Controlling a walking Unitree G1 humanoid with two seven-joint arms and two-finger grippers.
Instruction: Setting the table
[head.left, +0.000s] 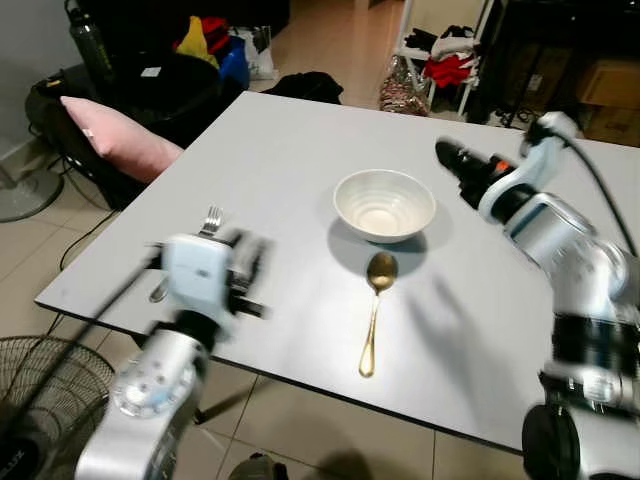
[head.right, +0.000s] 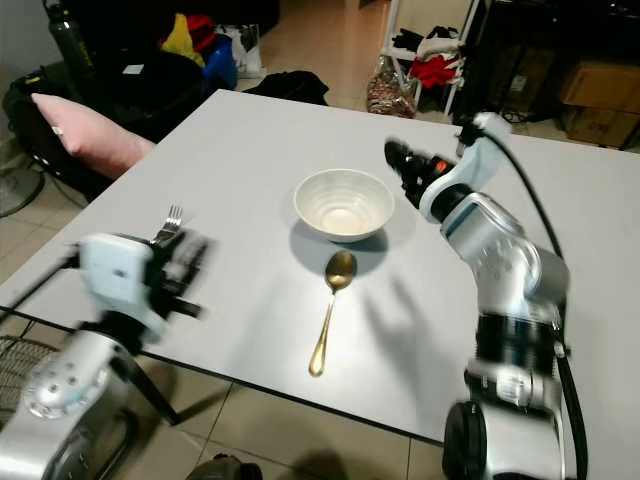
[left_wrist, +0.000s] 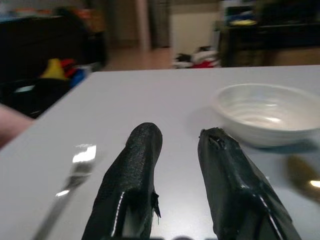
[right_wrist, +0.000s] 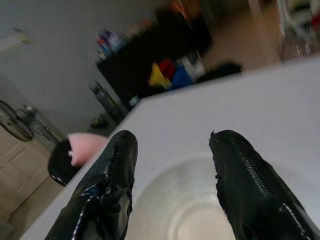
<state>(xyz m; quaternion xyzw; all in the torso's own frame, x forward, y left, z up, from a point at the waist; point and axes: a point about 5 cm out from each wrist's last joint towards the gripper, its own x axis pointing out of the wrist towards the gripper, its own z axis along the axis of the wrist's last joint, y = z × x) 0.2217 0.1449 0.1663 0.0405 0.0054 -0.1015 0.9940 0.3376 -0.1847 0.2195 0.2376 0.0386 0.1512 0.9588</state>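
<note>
Blurring the fork (head.left: 205, 228), the left tool (head.left: 243, 275) hovers at the grey table (head.left: 280, 150) edge; a spoon (head.left: 376, 310) lies before the bowl (head.left: 384, 204). Left wrist: fingers (left_wrist: 132, 185) parted, empty. Right wrist: right tool (right_wrist: 172, 170) open above the bowl, pink cushion (right_wrist: 82, 146) beyond.

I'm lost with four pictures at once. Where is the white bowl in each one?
Left eye view: bowl at table centre, beyond the gold spoon.
Right eye view: centre, same spoon before it.
Left wrist view: right side.
Right wrist view: bottom, between the black fingers.
Shared landmark: the white table.
</note>
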